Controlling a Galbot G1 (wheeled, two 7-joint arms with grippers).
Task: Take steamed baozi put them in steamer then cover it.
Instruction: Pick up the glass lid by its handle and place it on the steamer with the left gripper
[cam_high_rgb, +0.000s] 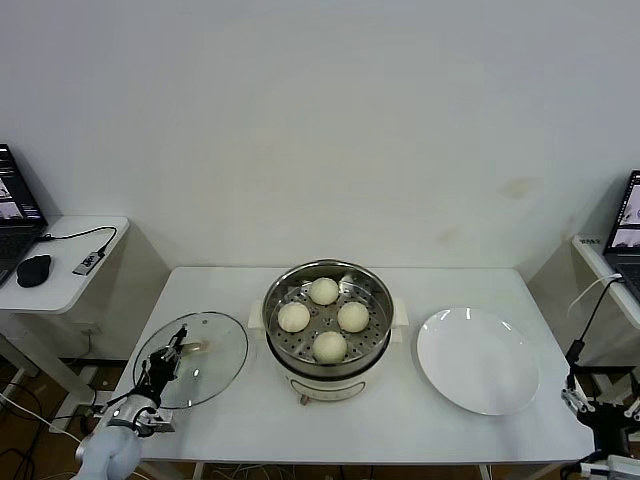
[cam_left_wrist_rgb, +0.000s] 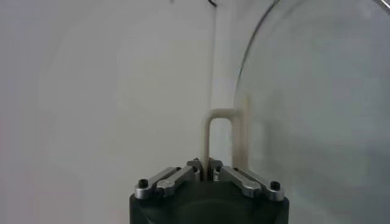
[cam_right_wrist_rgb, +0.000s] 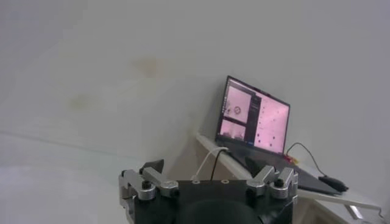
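The steamer (cam_high_rgb: 375, 338), a shiny steel pot on a white base, stands at the table's middle. Four cream-white baozi lie on its perforated tray: far (cam_high_rgb: 323, 291), left (cam_high_rgb: 293, 317), right (cam_high_rgb: 352, 316), near (cam_high_rgb: 329, 346). The clear glass cover (cam_high_rgb: 215, 365) is at the table's left edge, beside the steamer. My left gripper (cam_high_rgb: 172, 352) is shut on the cover's cream-white handle. In the left wrist view the gripper (cam_left_wrist_rgb: 204, 168) pinches the handle loop (cam_left_wrist_rgb: 206, 131), with the glass (cam_left_wrist_rgb: 317, 109) beside it. My right gripper (cam_high_rgb: 603, 403) is open and empty, off the table's right end.
An empty flat white plate (cam_high_rgb: 478, 360) lies right of the steamer. A side table with a laptop, mouse (cam_high_rgb: 33, 270) and cable stands at far left. Another laptop (cam_right_wrist_rgb: 253, 119) sits on a shelf at far right, close to my right gripper (cam_right_wrist_rgb: 210, 173).
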